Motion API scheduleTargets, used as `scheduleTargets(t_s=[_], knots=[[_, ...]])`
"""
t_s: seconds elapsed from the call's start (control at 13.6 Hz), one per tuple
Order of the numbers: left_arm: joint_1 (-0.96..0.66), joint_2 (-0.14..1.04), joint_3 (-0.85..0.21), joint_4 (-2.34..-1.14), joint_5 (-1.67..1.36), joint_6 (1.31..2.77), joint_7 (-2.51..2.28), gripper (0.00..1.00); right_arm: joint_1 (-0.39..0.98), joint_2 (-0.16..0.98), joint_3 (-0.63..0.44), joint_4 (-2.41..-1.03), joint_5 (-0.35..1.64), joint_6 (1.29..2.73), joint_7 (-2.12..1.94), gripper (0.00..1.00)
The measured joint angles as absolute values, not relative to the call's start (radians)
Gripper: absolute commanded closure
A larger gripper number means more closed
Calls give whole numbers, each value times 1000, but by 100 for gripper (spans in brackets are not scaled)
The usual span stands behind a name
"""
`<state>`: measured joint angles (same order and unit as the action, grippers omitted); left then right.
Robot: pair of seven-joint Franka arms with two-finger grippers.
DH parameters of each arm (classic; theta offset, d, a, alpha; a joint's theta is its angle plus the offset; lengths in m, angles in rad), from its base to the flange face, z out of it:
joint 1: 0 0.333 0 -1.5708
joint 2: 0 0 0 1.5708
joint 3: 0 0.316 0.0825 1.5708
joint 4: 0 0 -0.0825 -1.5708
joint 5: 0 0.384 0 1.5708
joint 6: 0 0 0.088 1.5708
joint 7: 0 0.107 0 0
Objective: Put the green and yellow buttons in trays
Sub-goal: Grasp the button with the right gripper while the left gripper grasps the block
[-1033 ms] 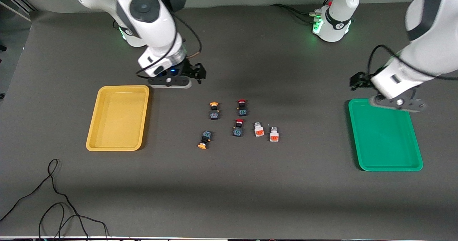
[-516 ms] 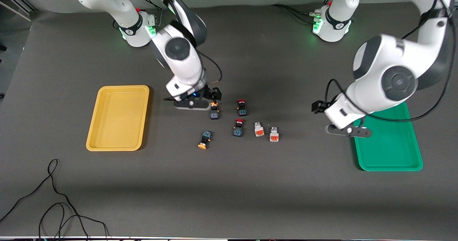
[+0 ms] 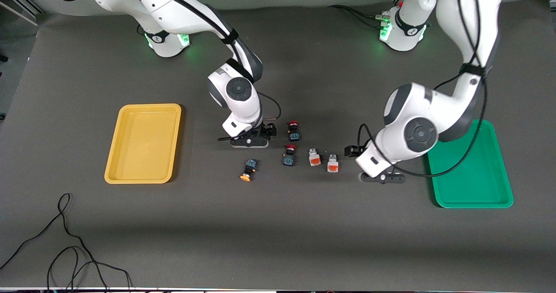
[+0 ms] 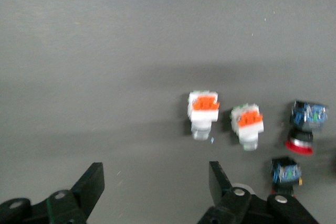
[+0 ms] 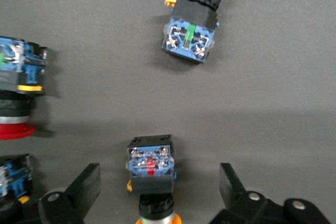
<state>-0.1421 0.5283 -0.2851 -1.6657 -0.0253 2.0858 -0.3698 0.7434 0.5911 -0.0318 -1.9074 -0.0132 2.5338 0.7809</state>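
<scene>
Both arms descended: right claw (image 3: 256, 141) straddles a yellow-capped button (image 5: 151, 169); left claw (image 3: 374, 178) nears the white buttons (image 3: 323, 160).

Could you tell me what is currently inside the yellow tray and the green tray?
Nothing shows in the yellow tray. The green tray shows no buttons either, though the left arm covers its corner farthest from the front camera, so that part cannot be checked.

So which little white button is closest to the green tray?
The white button toward the left arm's end of the table, beside the left tool. Its twin sits one place farther from the green tray.
</scene>
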Motion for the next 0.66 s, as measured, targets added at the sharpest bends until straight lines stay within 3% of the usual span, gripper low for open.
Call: scheduleTargets(t_s=[0.37, 0.52, 0.66], knots=[[-164, 664, -285, -1666, -18, 2236, -439, 10, 744, 607, -32, -1907, -42, 2553, 781, 60], [-177, 698, -285, -1665, -14, 2276, -467, 10, 744, 611, -32, -1907, -44, 2557, 781, 70], [-193, 714, -285, -1665, -13, 2303, -497, 10, 744, 610, -33, -1900, -45, 2557, 780, 70]])
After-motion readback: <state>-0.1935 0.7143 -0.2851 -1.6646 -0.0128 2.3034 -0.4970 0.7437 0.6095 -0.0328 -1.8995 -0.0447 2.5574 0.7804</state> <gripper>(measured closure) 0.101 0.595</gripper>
